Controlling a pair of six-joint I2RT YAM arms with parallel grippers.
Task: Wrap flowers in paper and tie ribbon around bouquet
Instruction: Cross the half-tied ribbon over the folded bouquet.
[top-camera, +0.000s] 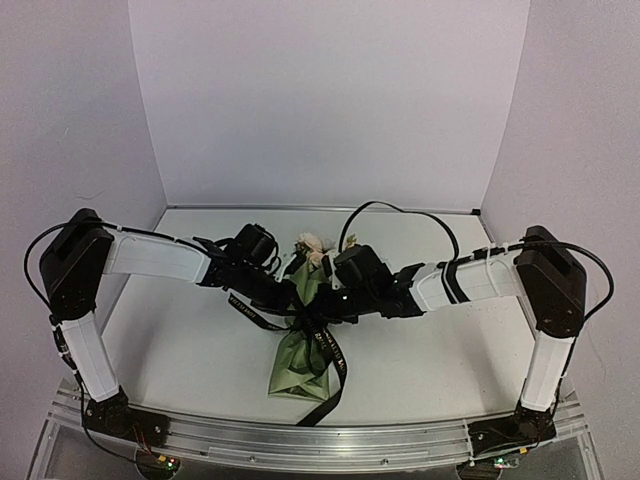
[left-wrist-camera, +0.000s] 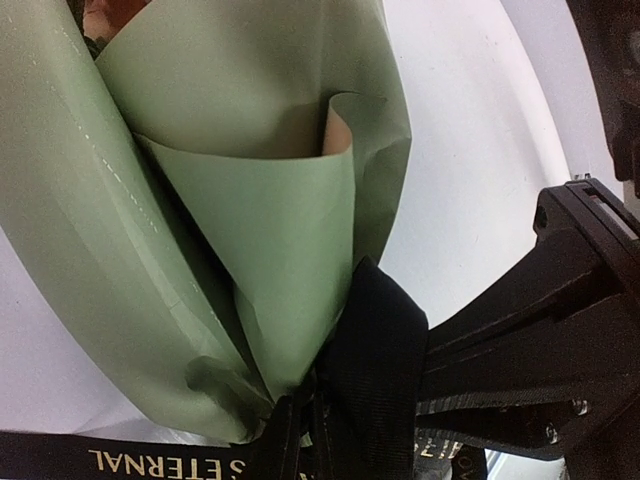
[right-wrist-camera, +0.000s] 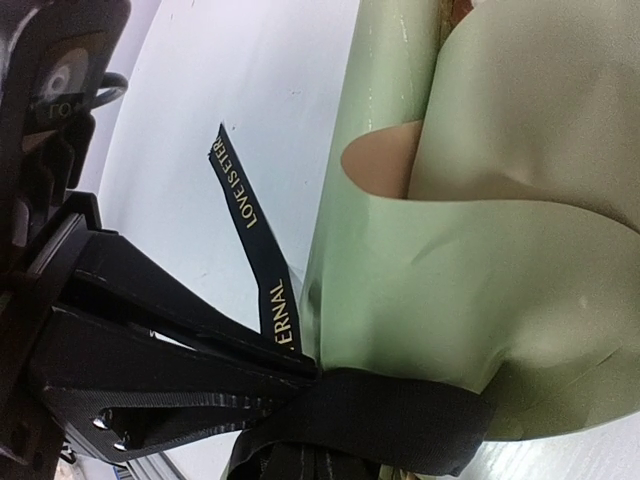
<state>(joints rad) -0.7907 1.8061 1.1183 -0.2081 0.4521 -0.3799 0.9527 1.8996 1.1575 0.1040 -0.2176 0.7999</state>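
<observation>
The bouquet (top-camera: 303, 350) lies in the middle of the table, an olive-green paper (left-wrist-camera: 250, 250) cone with its narrow end toward the arms. Cream flowers (top-camera: 313, 243) show at its far, wide end. A black ribbon (top-camera: 318, 318) circles the cone's waist, and its lettered tails trail left (top-camera: 248, 310) and toward the front (top-camera: 332, 392). My left gripper (top-camera: 288, 296) and right gripper (top-camera: 338, 300) meet at that waist from either side. In the left wrist view the ribbon band (left-wrist-camera: 378, 370) gathers into the pinched jaws. In the right wrist view the ribbon band (right-wrist-camera: 400, 415) does the same.
White backdrop walls (top-camera: 330, 100) enclose the table on three sides. An aluminium rail (top-camera: 320, 440) runs along the near edge between the arm bases. A black cable (top-camera: 400, 210) arcs above the right arm.
</observation>
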